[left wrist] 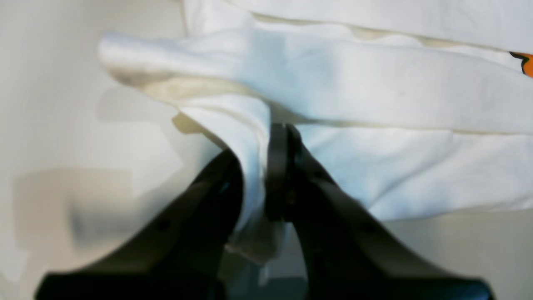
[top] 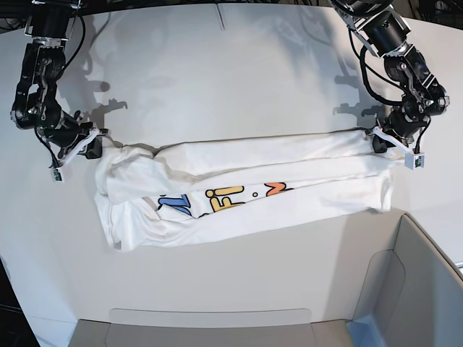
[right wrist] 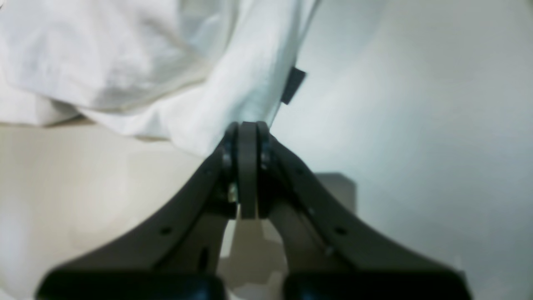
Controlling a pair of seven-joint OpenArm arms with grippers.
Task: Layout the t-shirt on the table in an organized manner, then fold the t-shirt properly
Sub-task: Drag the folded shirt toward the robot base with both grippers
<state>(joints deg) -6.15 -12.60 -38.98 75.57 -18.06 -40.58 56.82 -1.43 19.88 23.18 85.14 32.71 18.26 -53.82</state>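
Table [top: 217, 65], t-shirt [top: 239, 195] stretched crosswise

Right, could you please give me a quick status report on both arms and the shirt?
Left gripper shut on t-shirt; right gripper likewise. Shirt stretched between them over the table, still bunched. Nothing in the way.

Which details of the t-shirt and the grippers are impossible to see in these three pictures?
- Base view: most of the print on the t-shirt is hidden inside folds.
- Base view: the left gripper and right gripper are too small to judge.
- Right wrist view: any writing on the black neck label is blurred.
- Left wrist view: the print is cut off by the right edge.
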